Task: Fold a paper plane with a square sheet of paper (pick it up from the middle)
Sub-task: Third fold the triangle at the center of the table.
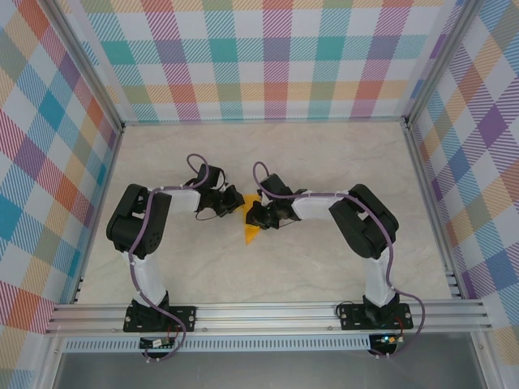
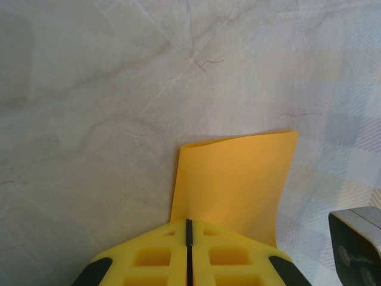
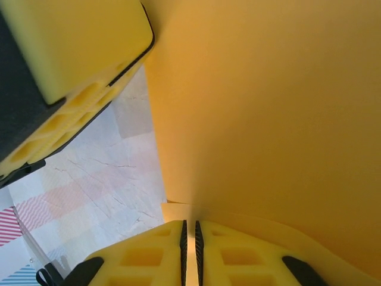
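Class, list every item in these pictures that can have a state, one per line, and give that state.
sheet of paper, gripped, bowed rather than lying flat
left end effector, shut on the sheet of paper
right end effector, part open around the sheet of paper

Robot test cell in a lab

A left arm [image 1: 138, 223] and a right arm [image 1: 365, 220], black and white with purple cables [image 1: 390, 271] strapped along them, stood bolted to a slotted aluminium rail [image 1: 268, 313] at the near edge of a pale, marble-patterned tabletop [image 1: 324, 154]. Aluminium posts [image 1: 87, 69] framed the space, and flat panels [image 1: 268, 57] printed with pastel checks closed it in on three sides like a backdrop.
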Robot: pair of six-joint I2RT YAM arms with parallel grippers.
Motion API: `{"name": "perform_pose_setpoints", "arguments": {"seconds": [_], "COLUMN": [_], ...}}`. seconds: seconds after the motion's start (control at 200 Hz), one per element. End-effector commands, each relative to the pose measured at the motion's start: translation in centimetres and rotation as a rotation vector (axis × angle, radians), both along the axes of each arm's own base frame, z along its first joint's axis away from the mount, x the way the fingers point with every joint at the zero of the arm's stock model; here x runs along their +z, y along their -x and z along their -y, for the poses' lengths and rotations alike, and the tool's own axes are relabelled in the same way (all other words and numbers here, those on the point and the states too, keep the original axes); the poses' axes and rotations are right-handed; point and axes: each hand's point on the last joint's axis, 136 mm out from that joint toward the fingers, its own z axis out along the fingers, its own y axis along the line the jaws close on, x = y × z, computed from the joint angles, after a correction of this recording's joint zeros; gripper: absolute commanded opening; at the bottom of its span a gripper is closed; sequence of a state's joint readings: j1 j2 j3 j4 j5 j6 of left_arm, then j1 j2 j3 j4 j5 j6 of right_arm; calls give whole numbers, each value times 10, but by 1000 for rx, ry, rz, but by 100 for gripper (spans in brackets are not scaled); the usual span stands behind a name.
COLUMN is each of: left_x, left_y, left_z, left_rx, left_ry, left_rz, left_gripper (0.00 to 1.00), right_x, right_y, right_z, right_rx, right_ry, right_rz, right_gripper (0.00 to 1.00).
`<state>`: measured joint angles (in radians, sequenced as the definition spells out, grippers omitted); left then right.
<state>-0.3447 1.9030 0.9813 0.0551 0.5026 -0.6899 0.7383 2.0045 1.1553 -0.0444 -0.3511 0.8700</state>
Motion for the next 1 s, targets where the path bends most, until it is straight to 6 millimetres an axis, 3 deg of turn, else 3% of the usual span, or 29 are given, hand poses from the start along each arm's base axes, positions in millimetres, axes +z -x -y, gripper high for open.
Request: {"name": "perform_pose_setpoints", "arguments": {"seconds": [0.0,0.265,0.46,0.735,0.995], "left_x": [-9,15,20,-14,-20], "left_y": [15,13,16,25,27], "left_z": [6,0,16,6,4], "left_rx": [-42,-33,-85,-49,-41], "left_ry": [-19,-40,37,-52,-69], "left_rz": [-49,3,21,-75,-100], "left_gripper": [9,9,9,9,8], "right_x": [-8,-8,4,10,3], "right_y": [-2,-3,-7,-11,-11], "right_z": [0,9,6,16,20], "right_rx": [17,-9,-11,-60,-82], "right_ry": [8,48,31,67,91], "right_rz": [-1,8,31,60,42], "right_gripper": [11,10,10,10,10]}}
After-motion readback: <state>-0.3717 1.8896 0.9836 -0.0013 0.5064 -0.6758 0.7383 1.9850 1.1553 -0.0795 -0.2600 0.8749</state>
